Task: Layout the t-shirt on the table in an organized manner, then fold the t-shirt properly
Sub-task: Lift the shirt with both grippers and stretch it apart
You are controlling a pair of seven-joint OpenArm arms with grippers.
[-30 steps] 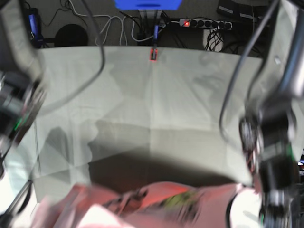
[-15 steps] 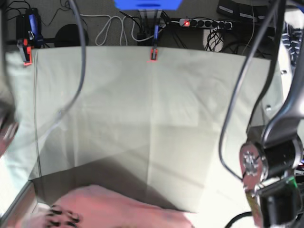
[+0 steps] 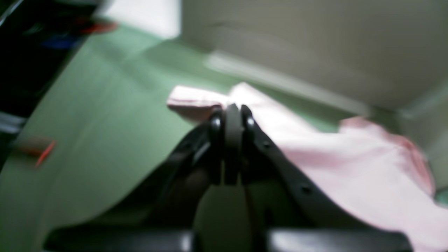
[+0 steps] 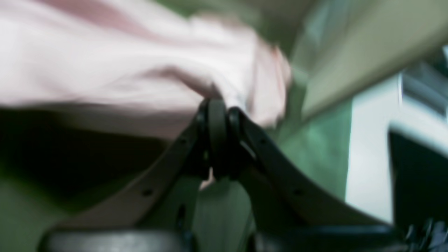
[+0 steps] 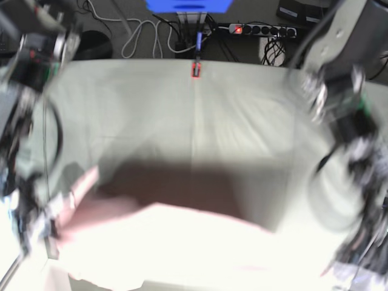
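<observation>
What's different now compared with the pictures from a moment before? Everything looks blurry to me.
The t-shirt now stretches much wider across the near part of the table, casting a big shadow on it. Both arms shifted, which explains the blur. The left gripper and right gripper pinch the shirt's edges. The red clamp stayed put.

Base view high above the table [image 5: 200, 121], looking down, both wrist views close behind closed jaws, all sharing the t-shirt [image 5: 182, 242].
</observation>
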